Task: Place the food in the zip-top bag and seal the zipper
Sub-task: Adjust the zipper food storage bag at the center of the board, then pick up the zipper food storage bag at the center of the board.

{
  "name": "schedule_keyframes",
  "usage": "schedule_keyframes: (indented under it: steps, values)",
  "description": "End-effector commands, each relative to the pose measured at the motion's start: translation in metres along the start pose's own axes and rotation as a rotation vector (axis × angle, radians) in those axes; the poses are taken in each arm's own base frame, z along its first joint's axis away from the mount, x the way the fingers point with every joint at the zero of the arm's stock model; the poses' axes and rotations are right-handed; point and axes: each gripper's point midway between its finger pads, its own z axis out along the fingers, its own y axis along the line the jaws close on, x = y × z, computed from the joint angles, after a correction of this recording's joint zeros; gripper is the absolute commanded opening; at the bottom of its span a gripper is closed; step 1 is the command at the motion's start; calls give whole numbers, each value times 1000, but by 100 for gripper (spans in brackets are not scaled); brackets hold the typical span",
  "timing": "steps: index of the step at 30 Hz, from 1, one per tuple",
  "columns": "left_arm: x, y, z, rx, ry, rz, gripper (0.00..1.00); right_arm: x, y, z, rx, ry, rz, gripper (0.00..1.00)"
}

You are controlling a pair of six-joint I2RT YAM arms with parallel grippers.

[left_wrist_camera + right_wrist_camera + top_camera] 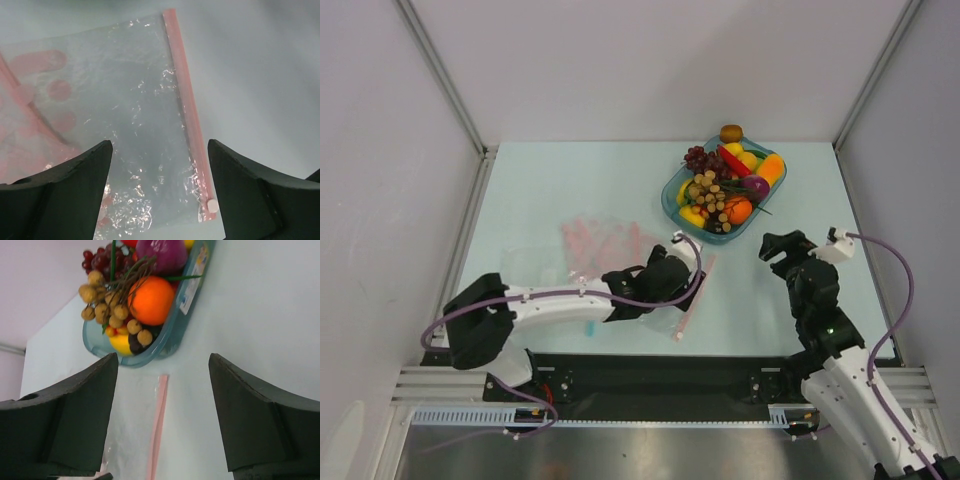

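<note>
The zip-top bag [665, 305] lies flat on the table under my left gripper [678, 275]. In the left wrist view the clear crinkly bag [140, 125] fills the space between the open jaws of the left gripper [160, 145]. Its pink zipper [186, 105] runs down the right side to a small round slider [213, 205]. The food [725, 185] is heaped in the teal tray [671, 196]. My right gripper [782, 245] is open and empty, just right of the tray. In its view the right gripper [163, 365] faces the orange [150, 300], tan grape bunch [107, 307], lemon [121, 343] and zipper [159, 420].
A second bag with pink print [600, 240] lies left of the clear one and partly under it [30, 100]. A short light-blue strip [588, 328] lies near the front edge. A brown fruit [731, 132] sits behind the tray. Metal frame posts stand at the back corners.
</note>
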Motion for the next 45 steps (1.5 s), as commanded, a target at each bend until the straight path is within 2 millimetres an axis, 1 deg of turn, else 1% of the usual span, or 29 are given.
schedule_keyframes:
  steps: [1,2,3,4,5,7,9,11,13,14,15,19,21,26,28,29,31,32,33,35,36,37,39,40,41,42,43,44,45]
  values:
    - [-1,-22,16,23,21,61,82,-10,-24,-2,103,-66,56,78]
    - [-7,-29,19,25,15,74,81,-12,-24,-4,98,-70,60,77]
    - [-3,-32,24,15,31,91,81,-15,-27,-4,107,-80,67,77]
    - [12,-35,31,-7,72,131,80,-15,-28,-5,106,-82,71,77]
    - [4,-42,33,-7,65,139,78,-15,-27,-6,96,-80,72,77]
    - [8,-46,37,-30,87,172,75,-16,-29,-6,98,-85,75,77]
    - [11,-50,46,-41,107,185,74,-16,-28,-6,85,-79,80,76]
    - [18,-46,56,-92,133,208,69,-16,-27,-5,81,-74,82,76]
    - [25,-38,59,-141,166,233,66,-16,-27,-5,77,-73,83,76]
    - [20,-36,61,-171,156,231,64,-15,-26,-5,73,-71,85,76]
    - [26,-33,65,-187,173,241,63,-16,-26,-5,73,-71,84,76]
    - [33,-30,71,-221,199,266,56,-16,-26,-5,67,-71,87,75]
    - [29,-26,72,-253,193,265,51,-15,-25,-5,62,-66,87,75]
    - [36,-25,80,-250,219,268,46,-16,-25,-6,54,-66,86,74]
    - [37,-23,80,-256,232,267,37,-15,-25,-6,52,-66,85,73]
    - [38,-23,81,-258,236,266,18,-16,-24,-6,49,-67,83,73]
    - [36,-22,81,-252,237,256,3,-16,-24,-5,46,-64,83,72]
    - [37,-21,79,-253,238,255,0,-14,-24,-5,45,-60,82,72]
    - [32,-21,76,-249,225,244,1,-15,-23,-5,41,-60,82,72]
    - [29,-17,73,-251,221,233,0,-14,-20,-5,27,-56,78,70]
    - [19,-16,67,-249,198,216,0,-12,-19,-4,18,-50,74,68]
    - [14,-13,64,-249,186,199,0,-12,-16,-3,0,-48,72,66]
    - [1,-9,51,-219,145,154,0,1,-8,0,-58,0,57,65]
    - [-5,-3,48,-213,129,123,0,3,0,4,-99,5,58,65]
    - [1,0,44,-191,143,111,0,12,11,4,-163,45,59,65]
    - [-4,2,42,-174,123,84,0,21,13,6,-183,75,58,65]
    - [-19,8,32,-160,86,41,0,24,30,5,-274,101,62,61]
    - [-12,14,30,-150,95,33,0,39,34,9,-297,160,54,59]
    - [-18,13,27,-119,73,8,0,45,40,9,-330,188,54,56]
